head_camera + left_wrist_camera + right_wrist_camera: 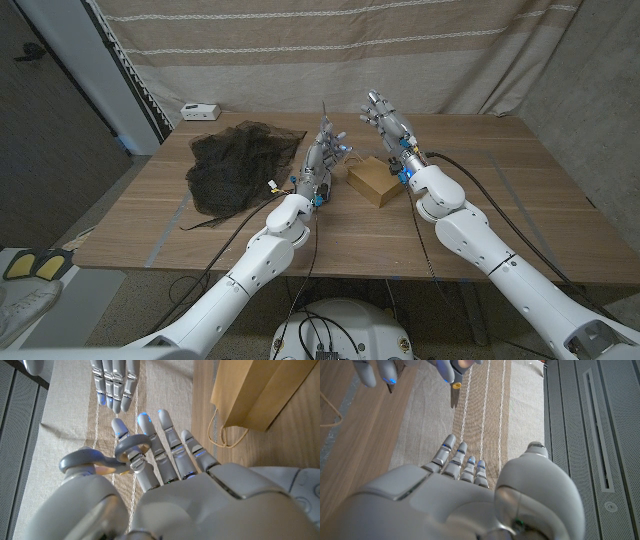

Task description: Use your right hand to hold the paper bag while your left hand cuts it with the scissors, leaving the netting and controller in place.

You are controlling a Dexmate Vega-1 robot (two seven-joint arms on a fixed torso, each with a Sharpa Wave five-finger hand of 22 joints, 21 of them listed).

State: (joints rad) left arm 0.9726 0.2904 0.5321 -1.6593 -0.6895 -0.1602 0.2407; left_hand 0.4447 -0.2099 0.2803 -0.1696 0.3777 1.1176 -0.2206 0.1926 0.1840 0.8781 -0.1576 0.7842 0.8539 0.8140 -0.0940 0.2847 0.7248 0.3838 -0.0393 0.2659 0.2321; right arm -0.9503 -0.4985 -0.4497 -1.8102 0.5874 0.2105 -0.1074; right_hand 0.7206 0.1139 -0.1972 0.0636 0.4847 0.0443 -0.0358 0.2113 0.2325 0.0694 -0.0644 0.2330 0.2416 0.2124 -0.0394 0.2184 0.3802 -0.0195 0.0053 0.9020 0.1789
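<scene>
In the middle of the head view, the left robot hand (pixel 322 160) is raised over the desk (pixel 480 210) and holds the scissors (pixel 326 118), blades pointing up. The paper bag (pixel 374 180) lies just right of it, at the frame centre. It looks light, thin and easy to crush, so I think the best hold is flat pressure near its edge, away from the cut. The right robot hand (pixel 385 118) hovers above the bag, fingers apart, holding nothing. The netting (pixel 235 165) is at centre left, the white controller (pixel 201 111) at upper left. The left wrist view shows the bag's string handle (pixel 220 435) and a finger through the scissor loop (pixel 131 446); the head view shows only the handle.
</scene>
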